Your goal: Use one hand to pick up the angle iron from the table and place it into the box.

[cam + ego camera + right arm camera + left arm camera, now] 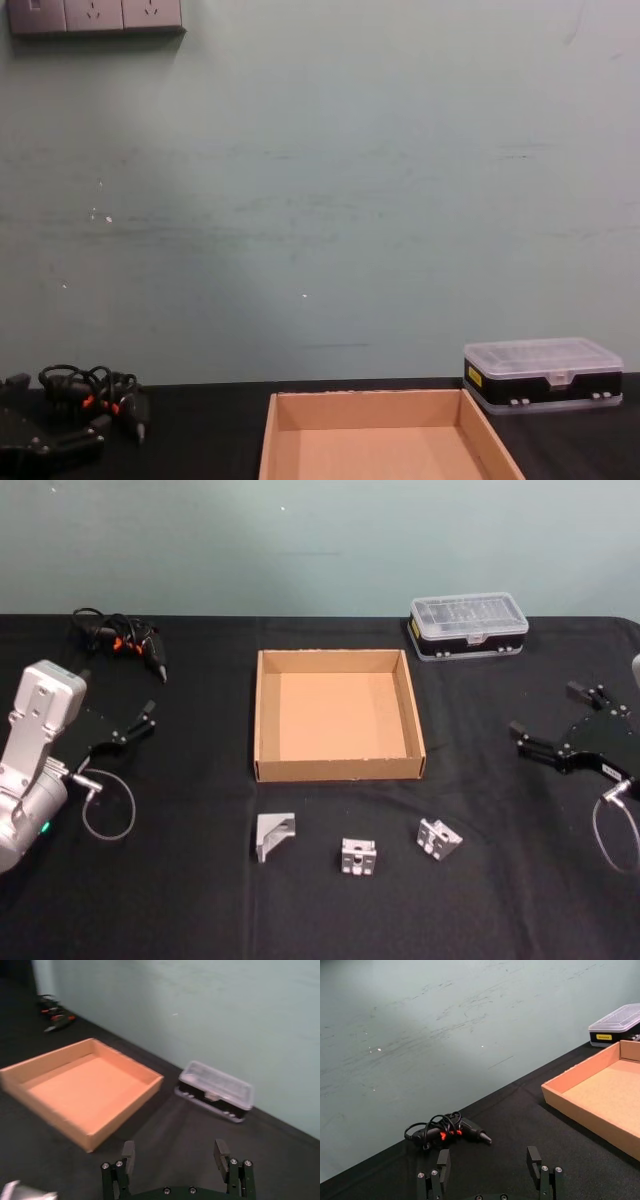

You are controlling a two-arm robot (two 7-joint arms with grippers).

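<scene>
From the head, the box [338, 717] sits in the middle of the black tabletop [200, 900], open on top and with nothing inside. Three small grey pieces lie in a row on the tabletop just in front of it, apart from one another and from the box: the left angle iron [274, 836], the middle angle iron [358, 857] and the right angle iron [439, 838]. The left gripper [140, 723] hangs at the left side, well away from the box, its jaws apart and holding nothing. The right gripper [548, 710] hangs at the right side, also clear of the box, jaws apart and holding nothing. A plastic case [468, 625] with a clear lid stands behind the box's far right corner. A black tool [135, 642] with a coiled cord lies at the far left.

From the left wrist, the left gripper [489, 1159] shows its jaws wide apart above the bare tabletop [515, 1110]. The tool [449, 1131] lies just beyond them, and the box [580, 1110] and the case [617, 1024] stand off to one side.

From the right wrist, the right gripper [175, 1152] has its jaws spread over the tabletop, with the box [85, 1091] and the case [215, 1089] ahead of it.

From the chest, the box [370, 410] sits at the centre, the case [543, 373] to its right and the tool [95, 395] to its left.
</scene>
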